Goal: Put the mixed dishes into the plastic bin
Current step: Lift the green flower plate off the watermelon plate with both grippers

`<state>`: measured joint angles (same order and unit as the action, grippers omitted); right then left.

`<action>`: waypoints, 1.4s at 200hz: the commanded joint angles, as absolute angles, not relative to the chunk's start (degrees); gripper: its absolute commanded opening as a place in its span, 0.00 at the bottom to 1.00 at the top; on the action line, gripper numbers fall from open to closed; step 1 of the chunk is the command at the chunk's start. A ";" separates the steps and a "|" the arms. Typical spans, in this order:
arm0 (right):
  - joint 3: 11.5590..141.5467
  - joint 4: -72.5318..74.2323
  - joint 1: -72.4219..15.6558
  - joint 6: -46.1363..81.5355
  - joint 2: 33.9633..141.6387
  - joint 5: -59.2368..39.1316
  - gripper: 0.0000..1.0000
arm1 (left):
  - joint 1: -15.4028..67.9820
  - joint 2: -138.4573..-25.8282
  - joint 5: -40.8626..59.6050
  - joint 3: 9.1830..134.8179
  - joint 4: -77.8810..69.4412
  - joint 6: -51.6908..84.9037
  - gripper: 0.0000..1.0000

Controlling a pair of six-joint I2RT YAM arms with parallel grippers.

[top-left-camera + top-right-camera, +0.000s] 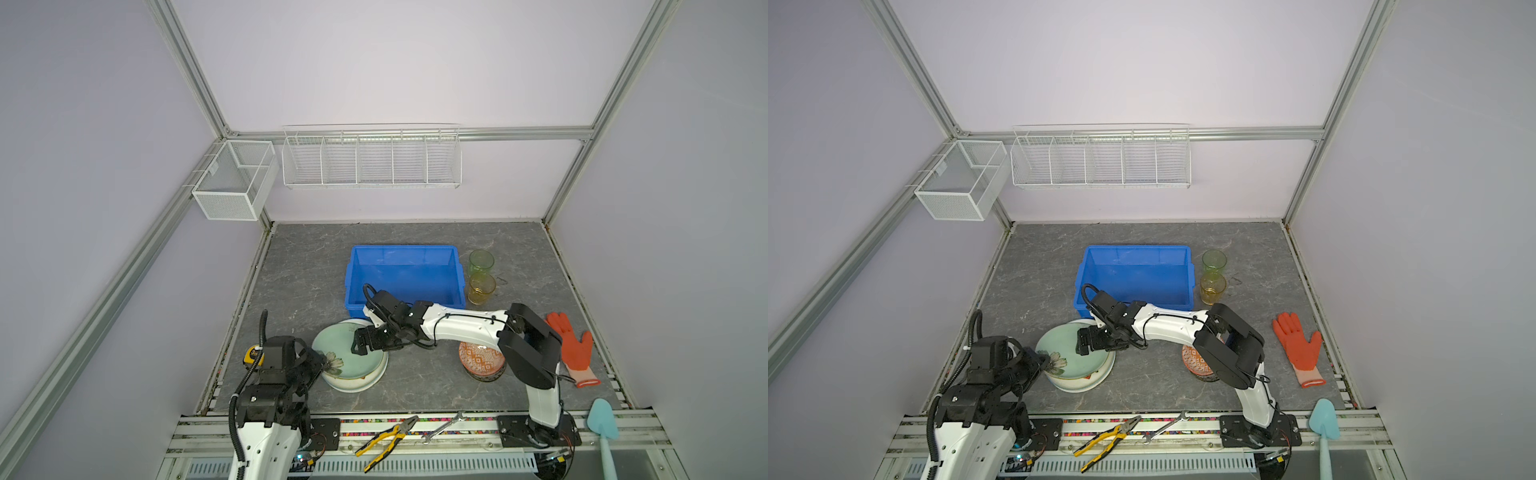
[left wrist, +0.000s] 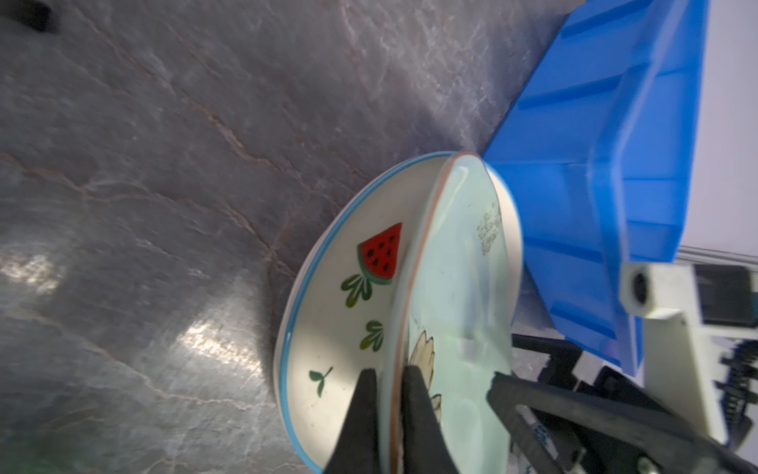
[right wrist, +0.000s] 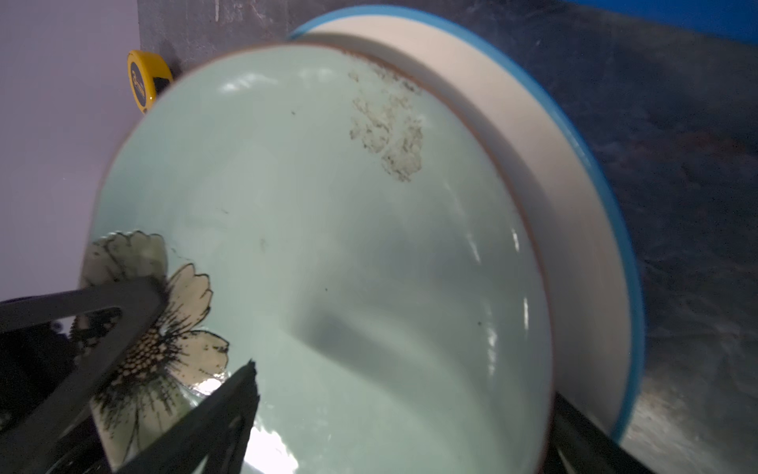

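The left wrist view showed what both top views hid: the left gripper (image 2: 387, 381) pinching the pale green plate (image 2: 455, 287) by its rim, tilted up from the watermelon plate (image 2: 348, 328), toward the counter's front-left corner, just before the blue bin (image 1: 403, 248). The right gripper (image 1: 362, 345) hung spread over the plate. The right arm hid much of an orange bowl (image 1: 478, 361).

Pale green plate (image 1: 1064, 350), stacked on a white plate (image 1: 1100, 380) before the blue bin (image 1: 1133, 266): left gripper (image 1: 1044, 360) at its left rim, right gripper (image 1: 1082, 348) over its right part.
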<state>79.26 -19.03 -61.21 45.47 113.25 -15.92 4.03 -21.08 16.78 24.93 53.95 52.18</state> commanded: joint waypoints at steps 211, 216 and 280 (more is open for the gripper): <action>65.27 -24.67 -60.09 44.94 81.44 -12.49 0.99 | 4.66 -16.88 33.20 31.69 49.48 45.26 0.00; 64.78 -25.31 -59.81 45.11 80.32 -12.41 0.99 | 4.63 -16.88 34.33 31.66 48.08 45.58 0.00; 58.98 -29.28 -55.46 46.80 65.83 -12.79 0.98 | 5.42 -18.33 42.08 32.55 35.75 46.89 0.00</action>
